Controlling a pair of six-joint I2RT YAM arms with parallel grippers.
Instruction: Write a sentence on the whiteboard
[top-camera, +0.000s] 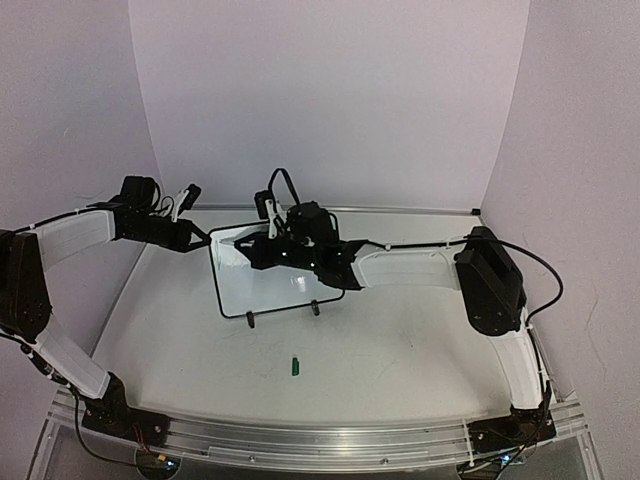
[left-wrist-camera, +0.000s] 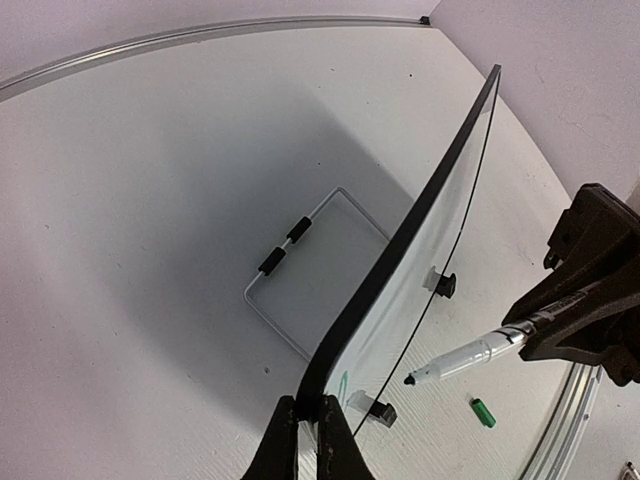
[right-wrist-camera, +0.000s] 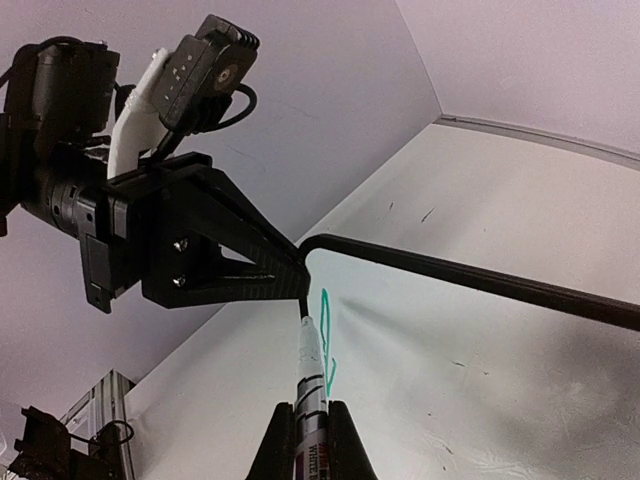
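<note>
The whiteboard stands tilted on its black feet at mid-table. My left gripper is shut on the black frame at the board's upper left corner. A white marker is clamped in my right gripper, uncapped. Its dark tip is near that same corner, just off the board face in the left wrist view. Of the sentence, only a thin green scrawl shows, beside the marker tip.
The green marker cap lies on the table in front of the board. A wire stand props the board from behind. White walls close the back and both sides, with a metal rail along the near edge.
</note>
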